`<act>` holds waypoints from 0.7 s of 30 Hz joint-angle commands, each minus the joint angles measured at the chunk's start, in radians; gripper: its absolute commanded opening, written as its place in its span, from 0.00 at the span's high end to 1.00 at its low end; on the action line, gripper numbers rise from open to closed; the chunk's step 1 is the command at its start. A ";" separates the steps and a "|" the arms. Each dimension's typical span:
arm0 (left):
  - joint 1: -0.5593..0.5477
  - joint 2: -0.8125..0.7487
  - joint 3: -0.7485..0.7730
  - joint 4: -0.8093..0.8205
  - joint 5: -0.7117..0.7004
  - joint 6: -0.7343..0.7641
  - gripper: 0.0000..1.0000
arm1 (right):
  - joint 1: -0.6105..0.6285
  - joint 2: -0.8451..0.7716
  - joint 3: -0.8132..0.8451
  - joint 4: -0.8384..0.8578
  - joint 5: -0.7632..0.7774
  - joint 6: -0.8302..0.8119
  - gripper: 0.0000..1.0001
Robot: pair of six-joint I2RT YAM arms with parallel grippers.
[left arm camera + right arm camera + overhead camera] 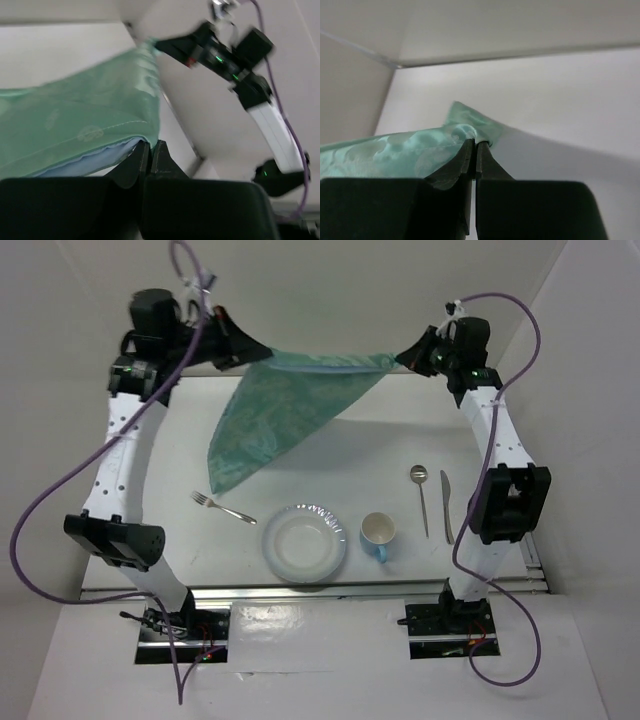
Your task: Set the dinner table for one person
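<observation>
The left jaws and the right jaws are each clenched on one top corner of the green cloth (290, 405), which is held stretched between them above the far part of the bench (340, 460). The white bench spans the scene beneath. Near side, left to right: fork (222, 506), plate (305, 543), mug (378, 534), spoon (421, 495), knife (446, 505).

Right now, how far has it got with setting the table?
Barely begun. The plate, cup, fork, spoon and knife lie loose on the dinner table. In hand: the left gripper and right gripper each pinch a corner of the green mat, hanging over the far side. Left, probably: lay it flat and arrange the pieces.
</observation>
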 commanded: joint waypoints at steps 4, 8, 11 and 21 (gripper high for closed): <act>-0.294 0.009 -0.127 0.088 0.108 0.041 0.63 | -0.187 0.024 -0.172 0.124 -0.010 -0.001 0.52; -0.327 0.046 -0.116 -0.044 0.067 0.138 0.30 | -0.223 0.061 -0.121 0.020 -0.008 0.010 0.16; -0.259 0.028 -0.126 -0.075 0.012 0.161 0.18 | -0.223 0.040 -0.121 0.008 -0.017 0.031 0.17; -0.033 0.087 -0.363 -0.242 -0.603 0.141 0.30 | -0.066 -0.085 -0.354 -0.173 0.031 -0.039 0.28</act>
